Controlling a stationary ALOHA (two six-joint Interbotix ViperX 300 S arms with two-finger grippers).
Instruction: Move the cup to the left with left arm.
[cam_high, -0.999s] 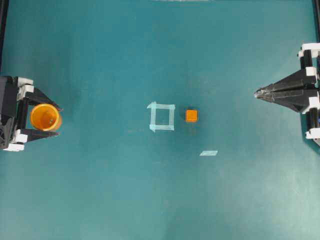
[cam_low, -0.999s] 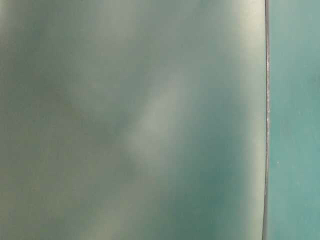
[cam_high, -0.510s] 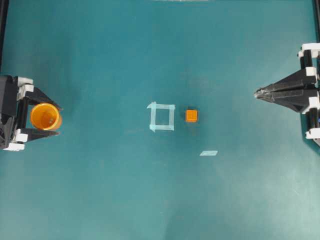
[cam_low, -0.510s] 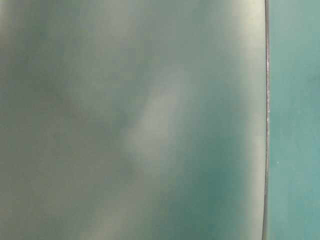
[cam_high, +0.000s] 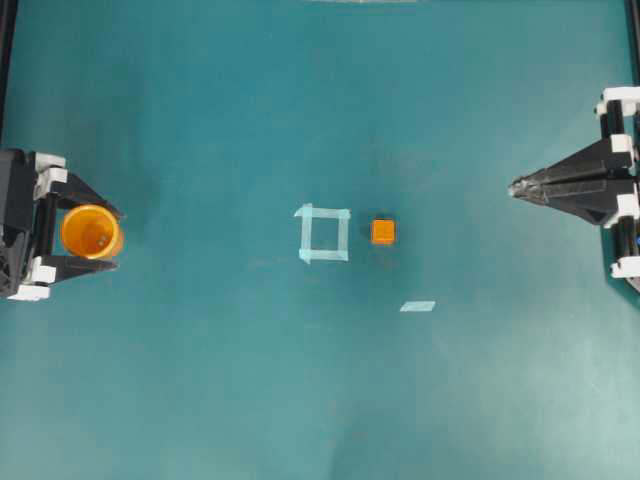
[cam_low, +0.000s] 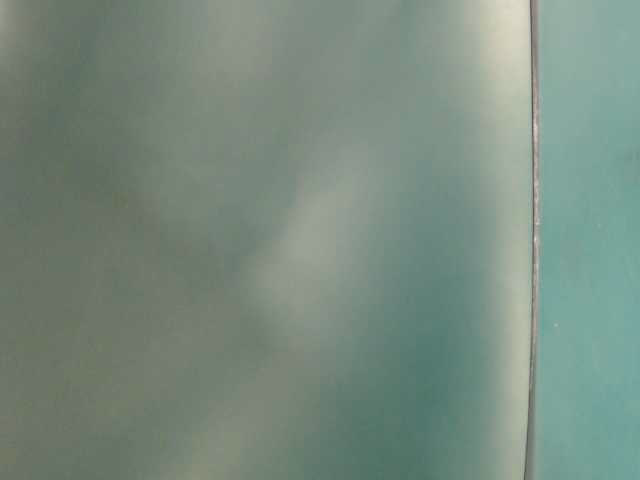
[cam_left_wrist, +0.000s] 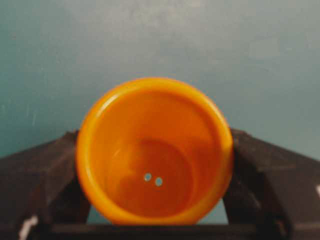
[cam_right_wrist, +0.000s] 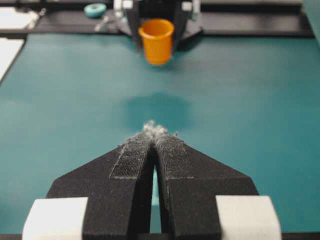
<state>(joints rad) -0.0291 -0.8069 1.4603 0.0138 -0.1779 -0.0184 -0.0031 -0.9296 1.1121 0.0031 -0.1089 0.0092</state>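
Cup (cam_high: 91, 232) sat upright between the left gripper's (cam_high: 108, 239) fingers, gripped at both sides, at the table's (cam_high: 300, 400) far left edge. Right gripper (cam_high: 515, 187) lay level, jaws pressed together; empty.

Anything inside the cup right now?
Nothing loose shows inside the cup: just its orange floor with two small holes. The near wall hides a sliver of that floor. The left gripper brackets it.

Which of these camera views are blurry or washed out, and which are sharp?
Table-level view: a hazy grey-green smear, nothing recognisable. Left wrist view: soft focus, the cup sits mid-frame. Right wrist view: the right gripper near the lens is fairly sharp. Overhead view: sharp and evenly lit.
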